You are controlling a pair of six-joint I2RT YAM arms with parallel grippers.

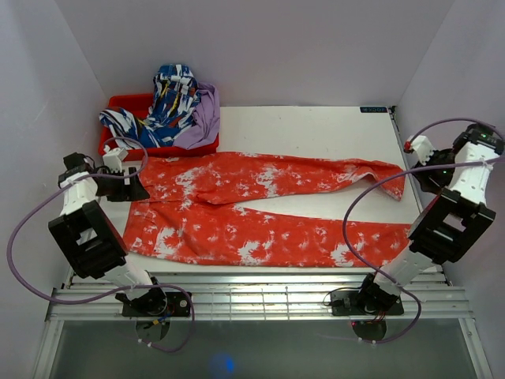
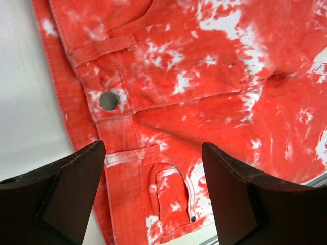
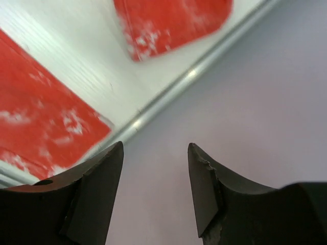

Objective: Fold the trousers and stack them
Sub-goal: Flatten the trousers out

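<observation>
The trousers [image 1: 252,209], orange-red with white blotches, lie spread flat on the white table, waistband to the left and both legs running right. My left gripper [image 1: 131,188] hovers over the waistband with its jaws wide open. In the left wrist view the left gripper [image 2: 153,148] frames the waistband, with its metal button [image 2: 108,100] and a small front pocket [image 2: 171,191] below. My right gripper [image 1: 426,178] is raised by the right wall, beyond the leg ends. In the right wrist view the right gripper [image 3: 156,147] is open with nothing in it, and both leg ends [image 3: 168,20] show on the table.
A red bin [image 1: 126,103] at the back left holds a blue-and-white patterned garment [image 1: 170,99] and a purple garment [image 1: 207,114]. Walls close in the table on the left, back and right. A metal rail [image 1: 252,300] runs along the near edge between the arm bases.
</observation>
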